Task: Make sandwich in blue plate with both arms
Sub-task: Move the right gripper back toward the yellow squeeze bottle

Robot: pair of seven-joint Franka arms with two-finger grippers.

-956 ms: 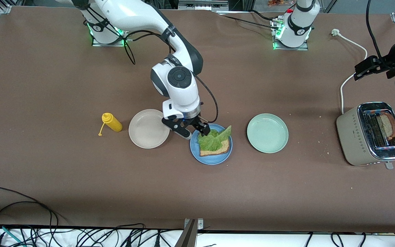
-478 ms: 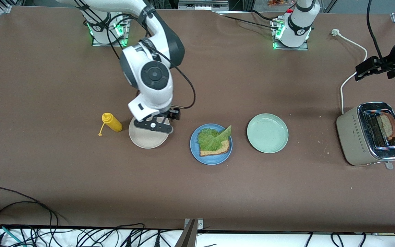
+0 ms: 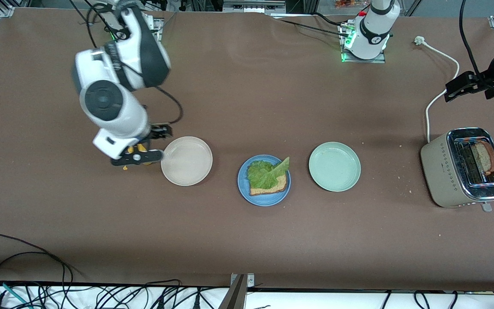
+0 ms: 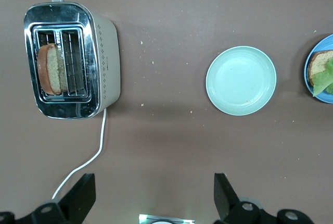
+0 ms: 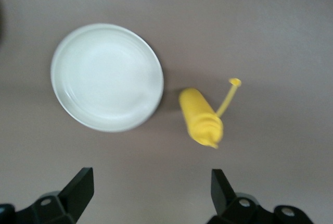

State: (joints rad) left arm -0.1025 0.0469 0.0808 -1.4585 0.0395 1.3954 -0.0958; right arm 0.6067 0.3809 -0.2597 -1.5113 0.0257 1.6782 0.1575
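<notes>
The blue plate (image 3: 264, 200) sits mid-table with one brown bread slice (image 3: 272, 189) and a green lettuce leaf (image 3: 266, 172) on top of it. A second bread slice (image 3: 485, 157) stands in a slot of the toaster (image 3: 446, 171); it also shows in the left wrist view (image 4: 49, 69). My right gripper (image 3: 146, 146) is open and empty, up over the yellow bottle (image 5: 200, 117) beside the beige plate (image 3: 187, 161). My left gripper (image 3: 465, 83) is open and empty, waiting in the air near the toaster. In the left wrist view the blue plate (image 4: 328, 98) is cut by the frame edge.
A pale green plate (image 3: 335, 166) lies beside the blue plate toward the left arm's end. The toaster's white cord (image 3: 440, 92) runs toward the robots' bases. The beige plate (image 5: 106, 75) holds nothing. Cables lie along the table edge nearest the front camera.
My right gripper has left the lettuce on the blue plate and swung over the beige plate to above the yellow bottle. The left arm has barely moved.
</notes>
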